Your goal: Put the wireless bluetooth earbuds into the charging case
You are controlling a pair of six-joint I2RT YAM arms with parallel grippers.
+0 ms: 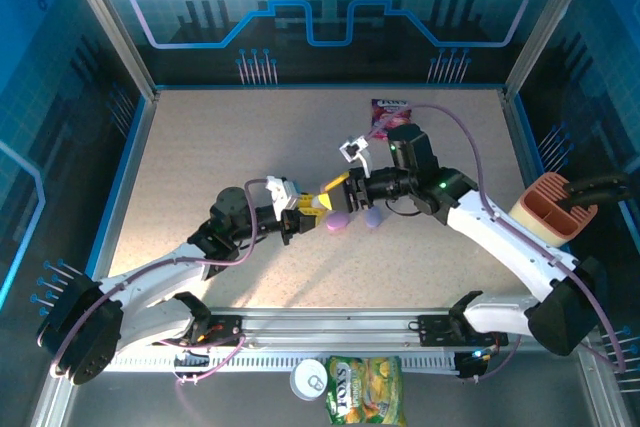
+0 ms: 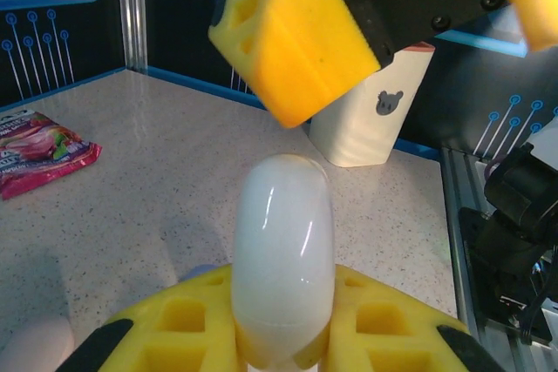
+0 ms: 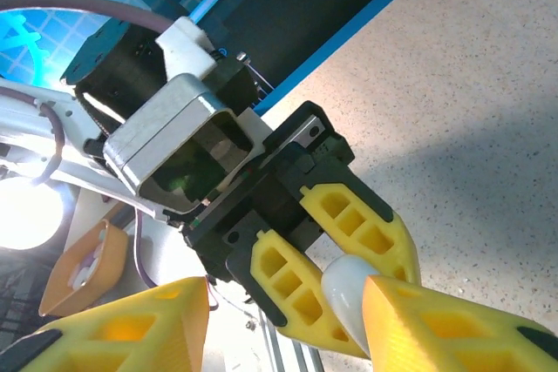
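Observation:
My left gripper [image 1: 303,215] [image 2: 281,292] is shut on a white pebble-shaped charging case [image 2: 281,241] [image 1: 314,206] [image 3: 347,289], lid closed, held above the middle of the table. My right gripper [image 1: 335,194] [image 3: 288,295] faces it, open. Its yellow fingers [image 2: 288,32] stand on either side of the case's free end. One finger is right next to the case; I cannot tell whether it touches. The earbuds are out of view.
A pink case [image 1: 338,220] and a purple case [image 1: 374,217] lie on the table just under the grippers. A pink snack packet [image 1: 390,112] [image 2: 39,150] lies at the back. A white cup [image 1: 552,209] [image 2: 370,119] stands at the right edge.

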